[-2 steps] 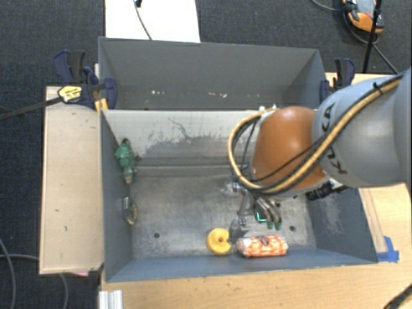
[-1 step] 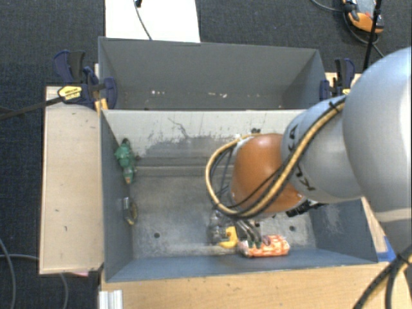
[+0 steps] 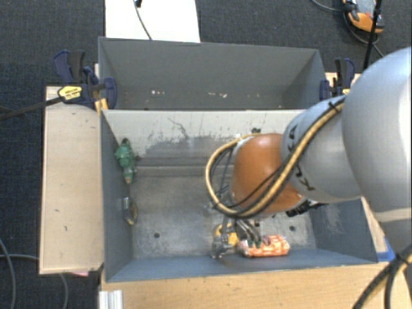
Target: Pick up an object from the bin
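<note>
Down at the near wall of the bin (image 3: 174,205), right of centre, that's where the gripper (image 3: 226,240) sits, low over the grey floor and tucked under the arm's rounded orange cover (image 3: 257,172). Looped cables (image 3: 212,179), yellow and black, curl out to the left of that cover and drop toward the gripper. The big grey arm (image 3: 360,140) comes in from the right and hides much of the bin's right half. Just beside the gripper, on its right, lies an orange-red and white object (image 3: 269,247), small and oblong, stretched along the foot of the near wall. It looks to be touching the gripper's right side or very nearly so, though dark parts of the wrist cover that spot and I can't call it for sure. Whether the gripper is spread or clamped cannot be told from up here, and nothing shows gripped in it. Over on the far left, well apart from all that, a small green figure (image 3: 124,159) rests against the left wall. Nearer along that same wall sits a small dull olive piece (image 3: 129,211), too small to name. Between these two and the gripper, scuffed grey floor.
</note>
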Robot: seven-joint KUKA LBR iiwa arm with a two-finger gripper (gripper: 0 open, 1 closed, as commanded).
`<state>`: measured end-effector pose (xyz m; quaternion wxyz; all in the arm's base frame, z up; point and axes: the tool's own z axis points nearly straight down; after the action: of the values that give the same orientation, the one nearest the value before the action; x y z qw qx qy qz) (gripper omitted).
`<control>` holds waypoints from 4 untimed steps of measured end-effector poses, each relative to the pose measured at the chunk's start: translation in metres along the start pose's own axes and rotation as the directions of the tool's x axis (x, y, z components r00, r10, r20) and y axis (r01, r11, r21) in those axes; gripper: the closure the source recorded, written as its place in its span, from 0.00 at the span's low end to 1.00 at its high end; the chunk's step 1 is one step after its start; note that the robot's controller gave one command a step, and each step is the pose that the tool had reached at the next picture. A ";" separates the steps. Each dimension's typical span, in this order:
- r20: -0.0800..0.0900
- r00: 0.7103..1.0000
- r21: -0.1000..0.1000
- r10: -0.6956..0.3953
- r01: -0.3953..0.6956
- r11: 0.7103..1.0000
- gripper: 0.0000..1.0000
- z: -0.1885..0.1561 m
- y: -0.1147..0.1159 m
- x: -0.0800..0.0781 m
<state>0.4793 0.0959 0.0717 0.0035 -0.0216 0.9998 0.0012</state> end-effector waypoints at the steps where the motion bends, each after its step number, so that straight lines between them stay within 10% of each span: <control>1: 0.000 1.000 0.000 0.002 -0.002 1.000 0.00 0.000 0.000 0.000; 2: -0.004 0.912 -0.001 -0.410 0.410 0.912 1.00 -0.006 -0.085 -0.014; 4: -0.014 0.901 -0.006 -0.434 0.434 0.901 1.00 -0.044 -0.086 -0.014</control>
<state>0.4968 0.0105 0.1151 -0.0037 -0.2438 0.9698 0.0017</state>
